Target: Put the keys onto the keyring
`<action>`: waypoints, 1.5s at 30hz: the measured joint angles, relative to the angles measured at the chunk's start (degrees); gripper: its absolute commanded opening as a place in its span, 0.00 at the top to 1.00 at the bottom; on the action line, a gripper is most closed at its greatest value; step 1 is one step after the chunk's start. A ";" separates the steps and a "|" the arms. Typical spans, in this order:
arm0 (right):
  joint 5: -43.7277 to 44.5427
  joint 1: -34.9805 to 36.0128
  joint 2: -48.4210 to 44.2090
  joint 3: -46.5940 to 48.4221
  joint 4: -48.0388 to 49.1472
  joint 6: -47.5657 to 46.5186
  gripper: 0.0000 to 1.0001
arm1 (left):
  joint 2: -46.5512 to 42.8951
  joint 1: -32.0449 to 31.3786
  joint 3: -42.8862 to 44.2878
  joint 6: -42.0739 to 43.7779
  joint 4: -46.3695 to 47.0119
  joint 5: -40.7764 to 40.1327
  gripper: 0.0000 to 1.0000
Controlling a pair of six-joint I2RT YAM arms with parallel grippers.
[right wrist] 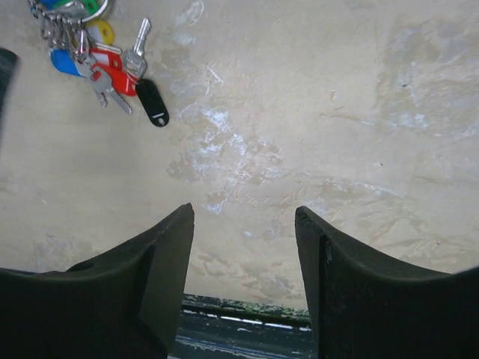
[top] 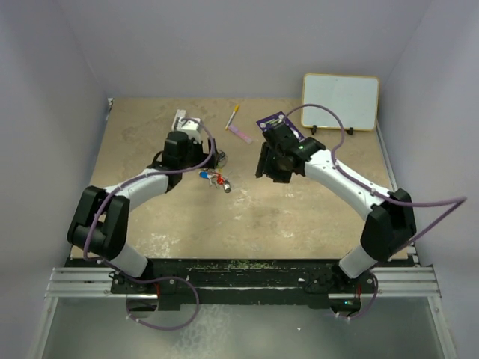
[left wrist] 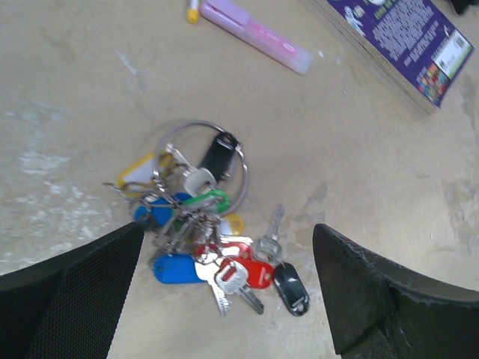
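Keys (left wrist: 217, 262) lie bunched in 1 heap on the bench (left wrist: 359, 164), their plastic tags blue, red, yellow, green and black, tangled at the edge of the thin silvery keyring (left wrist: 245, 178), which lies flat. The left claw (left wrist: 228, 233) hangs spread wide around the heap. The right claw (right wrist: 243, 213), also wide, hovers well apart from it.

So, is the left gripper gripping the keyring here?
No, the left gripper is open, and the keyring lies flat on the table beyond its fingertips.
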 measured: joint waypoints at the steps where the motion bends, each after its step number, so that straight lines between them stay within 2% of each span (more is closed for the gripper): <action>1: 0.44 -0.50 -1.79 -0.92 0.22 0.04 0.39 | 0.00 -0.76 -2.32 -0.11 3.21 0.15 0.02; 4: 0.66 -0.96 -3.50 -2.38 1.99 -0.15 0.42 | 0.00 -4.46 -6.54 0.57 9.03 0.42 0.03; 9: -0.31 -0.83 1.62 -2.19 4.22 -1.29 0.49 | 0.02 -10.43 -7.06 0.85 13.09 -0.15 0.03; 12: -0.57 -0.68 4.61 -2.43 4.63 -1.49 0.49 | 0.35 -12.39 -7.06 0.83 14.58 -2.14 0.05; 15: -0.59 -0.68 3.39 -4.09 4.76 -1.20 0.50 | 1.36 -13.46 -7.04 -0.11 14.05 -6.64 0.07; 25: 1.20 -0.72 -1.84 -4.83 2.49 -0.24 0.56 | 6.25 -21.27 -6.54 -4.98 8.50 -21.84 0.26; 36: 2.78 -2.47 -7.74 -8.63 -0.11 1.46 0.56 | 10.69 -21.44 -3.85 -8.87 2.16 -29.11 0.34; 45: 3.02 -3.78 -9.88 -9.33 -0.70 1.70 0.59 | 12.94 -21.44 -0.59 -10.47 0.98 -30.53 0.43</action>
